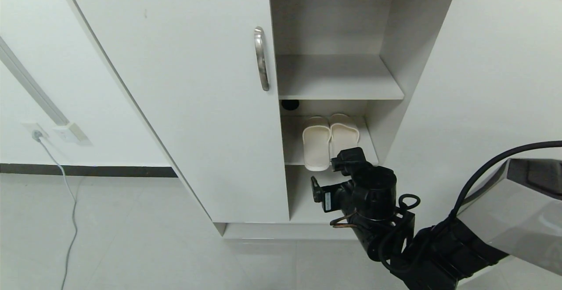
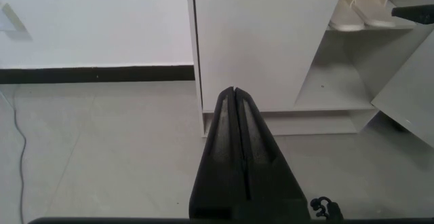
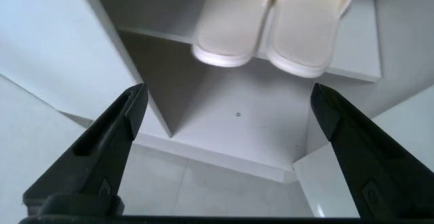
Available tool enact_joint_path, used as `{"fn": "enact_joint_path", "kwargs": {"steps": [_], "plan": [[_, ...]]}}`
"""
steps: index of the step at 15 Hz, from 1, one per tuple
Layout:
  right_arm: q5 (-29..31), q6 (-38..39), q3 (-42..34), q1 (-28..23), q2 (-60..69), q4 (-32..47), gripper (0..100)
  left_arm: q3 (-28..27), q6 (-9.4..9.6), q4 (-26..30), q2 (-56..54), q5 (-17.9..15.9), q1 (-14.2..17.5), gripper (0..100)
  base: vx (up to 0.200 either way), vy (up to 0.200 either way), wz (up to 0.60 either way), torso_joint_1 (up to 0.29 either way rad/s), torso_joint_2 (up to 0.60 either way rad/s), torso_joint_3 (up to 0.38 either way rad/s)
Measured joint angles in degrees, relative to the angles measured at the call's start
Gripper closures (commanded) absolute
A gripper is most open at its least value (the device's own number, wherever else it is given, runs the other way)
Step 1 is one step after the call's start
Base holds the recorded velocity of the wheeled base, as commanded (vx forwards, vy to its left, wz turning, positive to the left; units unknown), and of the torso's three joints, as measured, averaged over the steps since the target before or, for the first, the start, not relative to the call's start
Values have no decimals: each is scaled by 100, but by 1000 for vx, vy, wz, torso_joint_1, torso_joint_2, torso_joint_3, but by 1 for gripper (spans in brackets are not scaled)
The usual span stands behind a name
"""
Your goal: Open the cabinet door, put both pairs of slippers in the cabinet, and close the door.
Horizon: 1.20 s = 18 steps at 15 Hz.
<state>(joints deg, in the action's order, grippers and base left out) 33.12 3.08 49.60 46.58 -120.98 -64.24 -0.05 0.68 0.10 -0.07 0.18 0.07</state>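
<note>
cream slippers [image 1: 324,138] at the front edge of the cabinet shelf [image 1: 292,145], right gripper [image 3: 229,95] just in front, wide open, empty, left gripper [image 2: 234,98] pinched shut, empty too

You are looking at a white cabinet [image 1: 333,77] that is standing with its right door [image 1: 483,83] swung wide open and its left door [image 1: 184,96], the one carrying a curved metal handle [image 1: 261,59], sitting shut. One pair of cream slippers [image 1: 322,143] is lying side by side, soles down, on the lower shelf of the open half, toes pointing inward and heels overhanging the shelf's front edge.
</note>
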Motion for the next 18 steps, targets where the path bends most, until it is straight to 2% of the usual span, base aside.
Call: {"fn": "enact_joint_path", "kwargs": {"steps": [5,13,18], "plan": [[-63,-16,-57,50,37,-16,0,-2,0,0,0,-32,0,100,0,0,0,0,0,0],[-83,-29,-110,88,135,-87,0,-5,5,0,0,-37,-5,100,0,0,0,3,5,184],[-85,-20,-110,88,152,-95,0,-2,11,0,0,-21,0,100,0,0,0,0,0,22]]}}
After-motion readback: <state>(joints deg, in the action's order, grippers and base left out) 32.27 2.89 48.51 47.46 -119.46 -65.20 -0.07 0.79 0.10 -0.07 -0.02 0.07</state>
